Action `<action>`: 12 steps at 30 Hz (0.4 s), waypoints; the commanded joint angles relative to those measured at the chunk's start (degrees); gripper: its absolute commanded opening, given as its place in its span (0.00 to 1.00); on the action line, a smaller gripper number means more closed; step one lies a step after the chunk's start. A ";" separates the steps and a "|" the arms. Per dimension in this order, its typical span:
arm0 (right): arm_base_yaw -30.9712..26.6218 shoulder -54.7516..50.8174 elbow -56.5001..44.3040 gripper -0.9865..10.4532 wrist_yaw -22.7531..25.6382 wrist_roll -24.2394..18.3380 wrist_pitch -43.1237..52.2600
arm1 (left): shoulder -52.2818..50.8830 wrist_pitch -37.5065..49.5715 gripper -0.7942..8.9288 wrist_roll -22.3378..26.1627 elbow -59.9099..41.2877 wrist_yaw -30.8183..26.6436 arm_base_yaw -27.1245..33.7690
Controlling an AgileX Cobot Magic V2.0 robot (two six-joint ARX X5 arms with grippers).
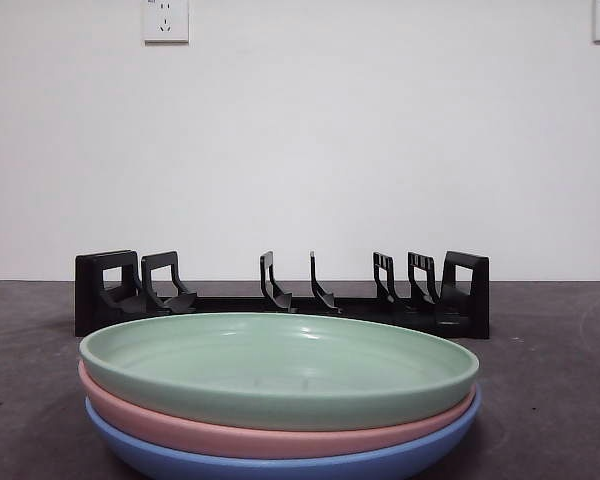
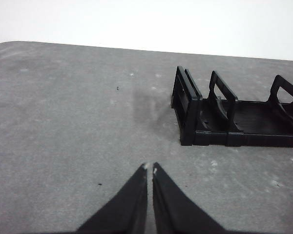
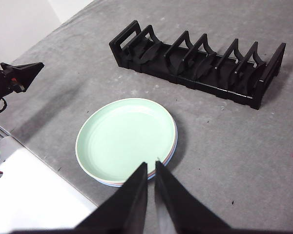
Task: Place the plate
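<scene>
- While both arms wait, we see the left gripper [image 2: 150, 168] and right gripper [image 3: 152, 165] with jaws closed on nothing.
- We find the green plate [image 1: 278, 367] topping a pink plate [image 1: 190, 427] and blue plate [image 1: 280, 465], nested for single lifting, near the rack [image 1: 280, 292].
- We judge the plates smooth and shallow; the rack's black dividers stand empty on the table [image 3: 224, 146].

A: How much of the stack shows from the front?
B: The blue plate [image 1: 280, 462] is cut off by the lower edge, and the pink plate [image 1: 270, 430] shows only as a rim under the green plate [image 1: 278, 362].
A: And the rack [image 2: 239, 114]?
B: In the left wrist view its right part runs out of the picture.
</scene>
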 commanded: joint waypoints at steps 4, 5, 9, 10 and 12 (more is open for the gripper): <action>0.31 0.13 0.57 0.11 -0.02 0.52 0.76 | -0.07 -0.44 0.10 -0.44 -1.11 -0.35 -0.02; 0.31 0.13 0.57 0.11 -0.02 0.52 0.76 | -0.07 -0.44 0.10 -0.44 -1.11 -0.35 -0.02; 0.31 0.13 0.57 0.11 -0.02 0.52 0.76 | -0.07 -0.44 0.10 -0.44 -1.11 -0.35 -0.02; 0.31 0.13 0.52 0.11 -0.02 0.52 0.98 | -0.07 -0.44 0.10 -0.44 -1.11 -0.35 -0.02; -0.61 0.13 -0.13 0.11 0.20 0.48 1.70 | -0.07 -0.44 0.10 -0.44 -1.11 -0.35 -0.02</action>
